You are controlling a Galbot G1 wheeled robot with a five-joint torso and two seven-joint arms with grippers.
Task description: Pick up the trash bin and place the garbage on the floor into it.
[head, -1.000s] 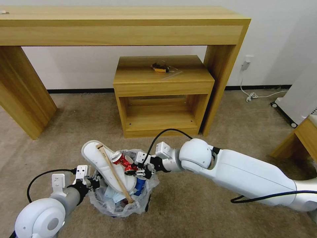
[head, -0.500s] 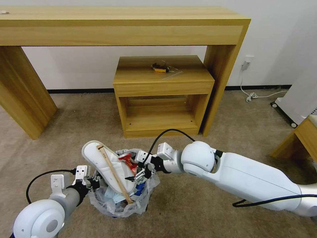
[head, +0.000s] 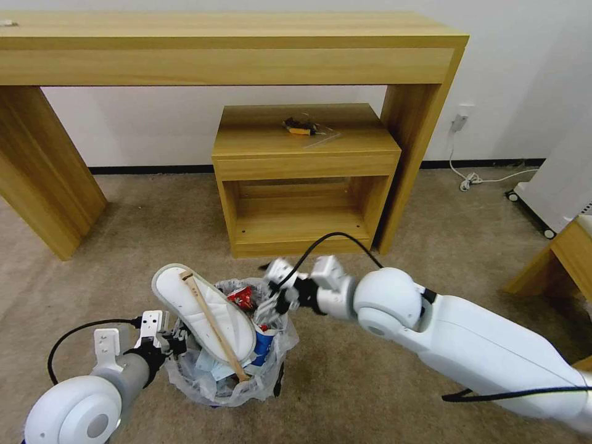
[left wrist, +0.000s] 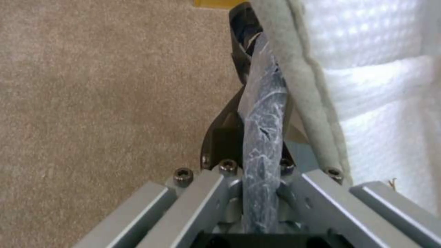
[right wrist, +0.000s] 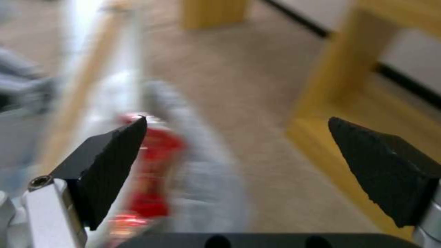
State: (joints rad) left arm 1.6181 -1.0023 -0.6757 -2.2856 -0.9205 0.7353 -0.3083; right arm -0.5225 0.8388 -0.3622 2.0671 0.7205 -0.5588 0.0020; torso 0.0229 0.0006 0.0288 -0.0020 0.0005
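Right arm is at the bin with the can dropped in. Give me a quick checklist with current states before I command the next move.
1. Left gripper clamped on the trash bin rim and liner: ok.
2. Right gripper open, nothing between its fingers: ok.
3. Crushed red can inside the bin: ok.
4. White slipper and wooden stick stick out above the rim: not ok.
5. Visible carpet free of litter: ok.
6. Bin base off the floor: cannot tell.

Even, diffuse indoor light; source not visible. Soft shadows on the beige short-pile carpet (head: 154,222) under the long light-wood console table (head: 246,46). Head view sharp, with wide-angle bowing of straight edges toward the frame borders. Motion smear on the right gripper (head: 271,302). Right wrist view heavily blurred: crushed red can (right wrist: 151,172) streaked, black fingertips (right wrist: 115,151) crisp. Left wrist view soft.
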